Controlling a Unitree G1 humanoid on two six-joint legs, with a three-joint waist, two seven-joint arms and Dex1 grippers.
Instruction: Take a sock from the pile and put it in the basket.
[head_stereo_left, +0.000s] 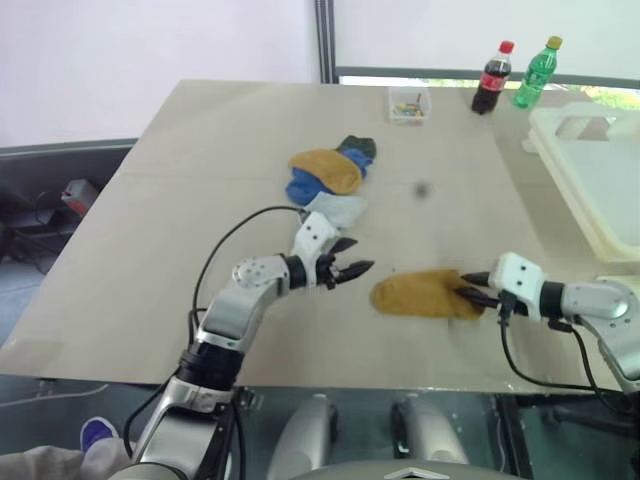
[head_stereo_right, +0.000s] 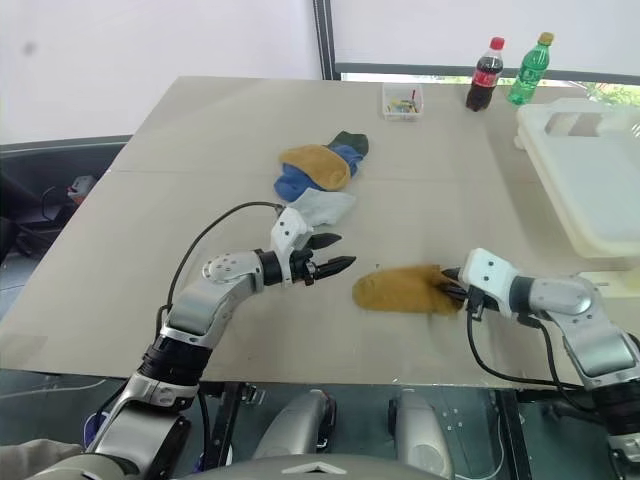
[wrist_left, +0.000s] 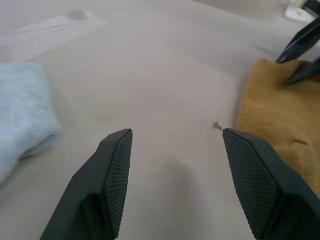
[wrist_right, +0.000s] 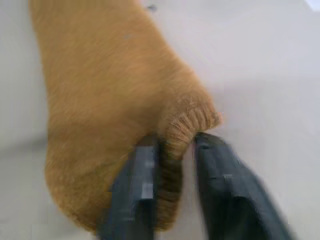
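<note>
A mustard-yellow sock (head_stereo_left: 420, 293) lies flat on the table near the front, apart from the pile (head_stereo_left: 328, 172) of mustard, blue, pale blue and dark green socks further back. My right gripper (head_stereo_left: 465, 286) is at this sock's right end. In the right wrist view its fingers (wrist_right: 145, 170) stand parted on either side of the ribbed cuff of the sock (wrist_right: 110, 90). My left gripper (head_stereo_left: 358, 256) hovers open and empty just left of the sock, between it and the pile. The cream-white basket (head_stereo_left: 600, 180) stands at the table's right edge.
At the back of the table stand a small clear box (head_stereo_left: 409, 104), a cola bottle (head_stereo_left: 491, 78) and a green bottle (head_stereo_left: 537, 72). A pale blue sock (wrist_left: 20, 110) lies at the pile's near edge, beside my left gripper.
</note>
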